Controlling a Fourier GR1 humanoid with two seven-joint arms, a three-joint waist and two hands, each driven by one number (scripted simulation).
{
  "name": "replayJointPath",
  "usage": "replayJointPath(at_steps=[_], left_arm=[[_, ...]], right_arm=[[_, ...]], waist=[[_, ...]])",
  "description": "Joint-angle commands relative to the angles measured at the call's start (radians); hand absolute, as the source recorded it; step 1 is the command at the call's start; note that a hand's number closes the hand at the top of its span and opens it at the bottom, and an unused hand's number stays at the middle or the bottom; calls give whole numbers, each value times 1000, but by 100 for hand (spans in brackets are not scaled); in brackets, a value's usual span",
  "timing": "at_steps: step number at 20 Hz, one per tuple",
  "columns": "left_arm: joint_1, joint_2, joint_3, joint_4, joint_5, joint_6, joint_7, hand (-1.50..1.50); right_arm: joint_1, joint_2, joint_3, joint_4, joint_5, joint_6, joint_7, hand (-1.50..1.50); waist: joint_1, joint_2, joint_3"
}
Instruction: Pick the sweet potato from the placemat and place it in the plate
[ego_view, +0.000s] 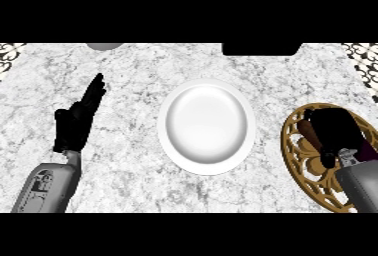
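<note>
The white plate lies in the middle of the marble counter. At the right edge lies a gold openwork placemat. On it I see a brown sweet potato, showing only as a strip along the left side of my right hand. That hand sits over the sweet potato with its fingers curled round it and hides most of it. I cannot tell whether the sweet potato still touches the mat. My left hand rests open at the left, fingers pointing up, well apart from the plate.
A grey rounded object peeks in at the top left edge. A black object sits at the top edge, beyond the plate. Patterned floor shows in the top corners. Bare marble separates plate and left hand.
</note>
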Motion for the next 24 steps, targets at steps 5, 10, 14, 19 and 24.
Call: replayJointPath(at_steps=[5,10,14,19,24], left_arm=[[17,-4,16,-32,-16,-6,27,0],[63,-6,18,-70,-11,1,30,0],[36,8,46,-13,3,-30,-5,0],[58,-10,30,-28,-17,-8,-1,0],[-11,10,41,-13,-12,-36,28,0]], right_arm=[[124,25,-112,-13,-60,-93,-68,150],[245,68,-278,-56,-299,-47,-118,150],[367,76,-330,-244,-346,-121,-159,150],[345,104,-381,-431,-385,-259,-234,150],[230,87,-415,-550,-509,-168,-248,150]], waist=[[-14,-2,1],[-29,-7,2],[-25,-3,1],[-28,-7,1],[-12,-1,1]])
